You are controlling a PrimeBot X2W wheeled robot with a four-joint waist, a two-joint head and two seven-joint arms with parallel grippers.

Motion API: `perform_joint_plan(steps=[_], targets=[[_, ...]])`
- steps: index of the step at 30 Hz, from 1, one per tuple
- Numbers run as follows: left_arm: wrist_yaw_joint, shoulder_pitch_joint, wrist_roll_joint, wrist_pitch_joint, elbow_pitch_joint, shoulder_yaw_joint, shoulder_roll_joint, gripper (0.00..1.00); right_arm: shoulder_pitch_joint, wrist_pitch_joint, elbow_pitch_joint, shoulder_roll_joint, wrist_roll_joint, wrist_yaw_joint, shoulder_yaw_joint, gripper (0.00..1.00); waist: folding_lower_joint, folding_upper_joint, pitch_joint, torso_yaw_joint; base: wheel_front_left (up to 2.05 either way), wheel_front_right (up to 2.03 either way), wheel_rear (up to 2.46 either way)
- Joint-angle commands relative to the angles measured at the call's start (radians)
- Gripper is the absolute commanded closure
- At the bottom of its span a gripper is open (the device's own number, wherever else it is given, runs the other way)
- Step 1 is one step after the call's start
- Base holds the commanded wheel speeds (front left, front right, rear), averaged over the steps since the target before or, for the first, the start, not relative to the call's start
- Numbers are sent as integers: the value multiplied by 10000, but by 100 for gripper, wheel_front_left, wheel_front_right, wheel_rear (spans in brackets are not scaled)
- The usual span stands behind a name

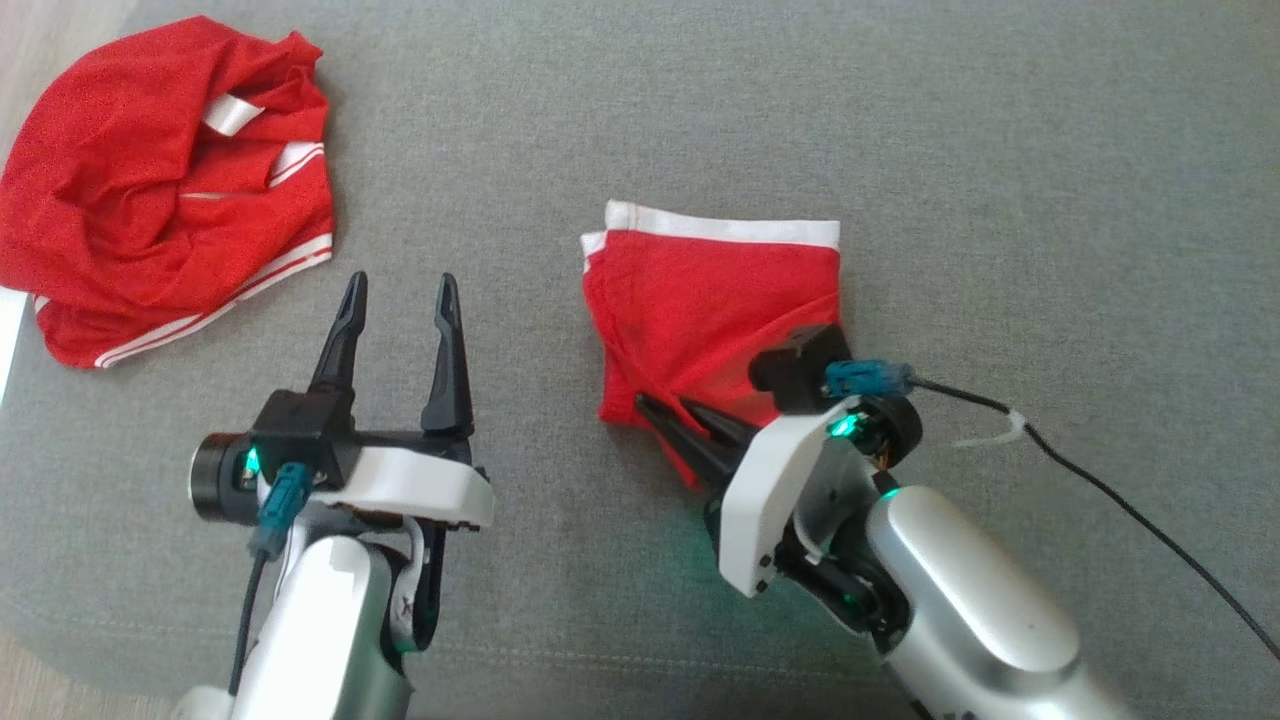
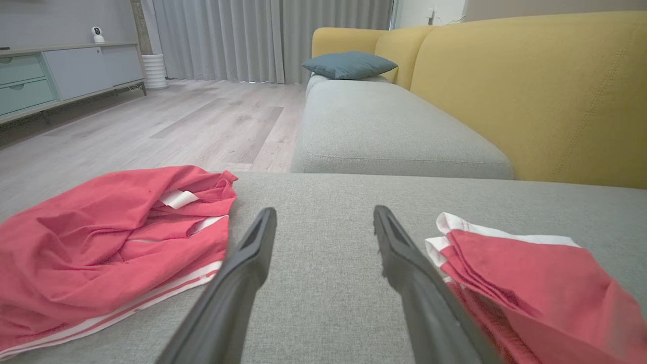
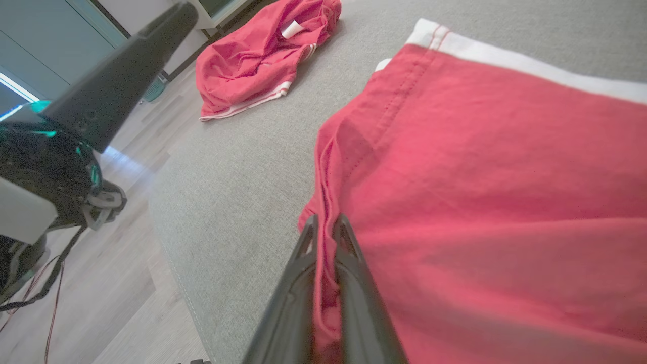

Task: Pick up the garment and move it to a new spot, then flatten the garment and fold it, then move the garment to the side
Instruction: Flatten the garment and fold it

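Fingers of the right gripper (image 3: 327,222) press together on a bunched edge of the folded red garment (image 1: 715,290), pinching it at its near left corner. The garment lies right of centre on the grey cushion (image 1: 1000,150), a white band along its far edge. Fingers of the left gripper (image 1: 400,285) stand spread wide with nothing between them, over bare cushion left of that garment. At the far left, well apart, a crumpled red garment (image 1: 150,190) with white stripes lies by the cushion's edge. A black cable (image 1: 1100,490) trails from the right wrist across the cushion. Farther off stand a yellow sofa back (image 2: 530,91) and a blue pillow (image 2: 349,64).
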Motion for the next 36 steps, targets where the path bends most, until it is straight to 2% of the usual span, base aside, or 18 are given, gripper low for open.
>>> perform_joint_plan(steps=[1, 2, 3, 11, 14, 18, 23, 27, 30, 36], targets=[[36, -120, -39, -51, -310, 322, 40, 0, -351, -171, -233, 285, 27, 73, 201, 63, 0, -1, 38, 12, 0, 0, 0], [44, -126, -36, -51, -307, 320, 36, 0, -403, -289, -112, 297, 27, 73, 285, 4, 0, -1, 58, 8, 0, 0, 0], [52, -129, -33, -51, -304, 326, 33, 0, -459, -430, -29, 306, 7, 73, 376, 0, 0, -1, 67, -10, 0, 0, 0], [80, -96, 75, -51, -268, 417, 49, 0, -502, -2591, -635, 30, -217, 73, 237, 0, 0, -1, -23, -410, 0, 0, 0], [76, -66, 115, -51, -250, 475, 90, 0, -199, -3268, -1039, -217, -352, 73, -430, 0, 0, -1, -135, -622, 0, 0, 0], [83, 31, 151, -51, -237, 554, 173, 0, 520, -3913, -1491, -464, -798, 73, -1963, 0, 0, -1, -319, -900, 0, 0, 0], [95, 207, 134, -51, -241, 684, 318, 0, 1689, -4054, -1963, -542, -1374, 73, -3921, 0, 0, -1, -514, -1223, 0, 0, 0], [107, 393, 141, -51, -234, 741, 463, 0, 2560, -3956, -2341, -481, -1726, 73, -5060, 0, 0, -1, -709, -1418, 0, 0, 0], [135, 606, 121, -46, -212, 794, 584, 0, 3057, -3816, -2572, -379, -1892, 73, -5447, 0, 0, -1, -962, -1537, 0, 0, 0], [225, 1134, 56, 61, -233, 881, 767, 0, 3654, -3483, -2816, -209, -2069, 73, -5525, 0, 0, -1, -1517, -1661, 0, 0, 0]])
